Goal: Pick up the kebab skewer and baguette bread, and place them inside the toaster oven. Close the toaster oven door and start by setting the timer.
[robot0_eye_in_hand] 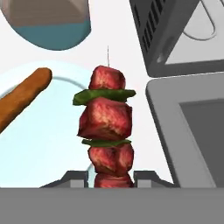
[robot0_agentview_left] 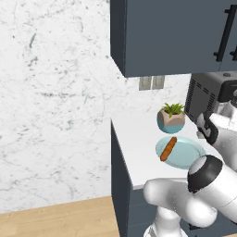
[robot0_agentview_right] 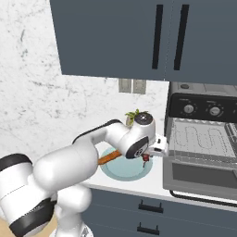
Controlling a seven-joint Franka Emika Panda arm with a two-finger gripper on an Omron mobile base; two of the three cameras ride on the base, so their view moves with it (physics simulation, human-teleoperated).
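Gripper point(robot0_eye_in_hand: 109, 178) is clamped on the bottom chunk of the skewer point(robot0_eye_in_hand: 106, 124); in the hand view a finger point(robot0_eye_in_hand: 76, 177) sits tight against each side of it. Skewer stands straight up from the jaws: red meat chunks with green slices between them, thin tip on top. In the right base view the skewer point(robot0_agentview_right: 146, 158) shows as a small red bit under the hand, hanging over the right edge of the plate point(robot0_agentview_right: 127, 169).

Plate point(robot0_eye_in_hand: 43, 153) is light blue, on the white counter point(robot0_agentview_left: 134, 143). Baguette point(robot0_agentview_left: 168, 148) lies on it, tilted, towards its left side in the left base view, and is apart from the skewer. In the right base view the forearm leaves most of the baguette point(robot0_agentview_right: 109, 158) in sight.

Just right of the plate: oven door point(robot0_agentview_right: 203, 178) is folded down, open. Wire rack point(robot0_agentview_right: 203, 141) is visible inside the oven point(robot0_agentview_right: 203, 109), two knobs on the panel above the opening. Vent slots on the oven's point(robot0_agentview_left: 203, 95) side face the plate.

Behind the plate: potted plant point(robot0_agentview_left: 171, 117) near the wall. Dark blue cabinets point(robot0_agentview_right: 139, 37) above, marble backsplash behind.
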